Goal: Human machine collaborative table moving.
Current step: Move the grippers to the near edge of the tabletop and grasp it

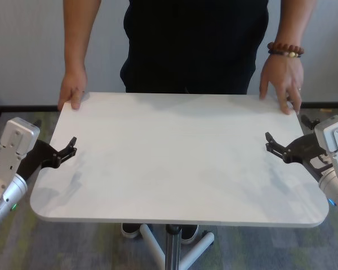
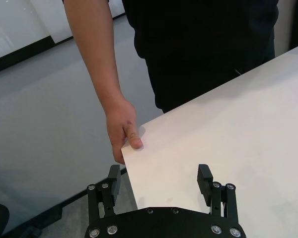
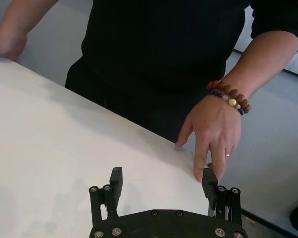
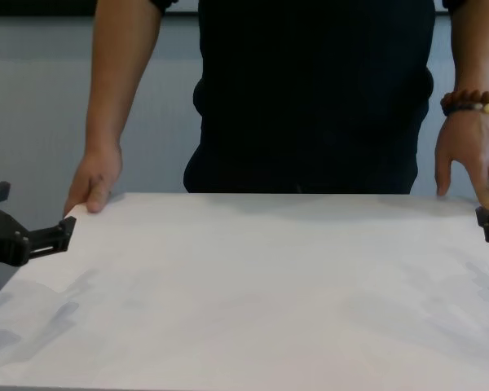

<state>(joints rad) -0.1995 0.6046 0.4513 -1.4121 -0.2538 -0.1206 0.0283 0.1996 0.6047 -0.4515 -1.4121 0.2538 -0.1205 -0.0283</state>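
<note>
plain light-grey wall point(image 1: 22, 50) behind, black baseboard point(image 1: 0, 109) along its foot, grey-green carpet point(image 1: 73, 247) below, even soft light

The human point(image 1: 194, 48) is cut off above the chest in every view; the table point(image 1: 180, 163) hides the legs, and its post base is cropped

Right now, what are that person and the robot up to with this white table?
They appear to be getting set to move the table together. The person stands at the far side with a hand on each far corner. The robot's left tool sits at the table's left edge and its right tool at the right edge. Both tools are open, one finger above the tabletop and one off its edge, not clamped on it.
</note>
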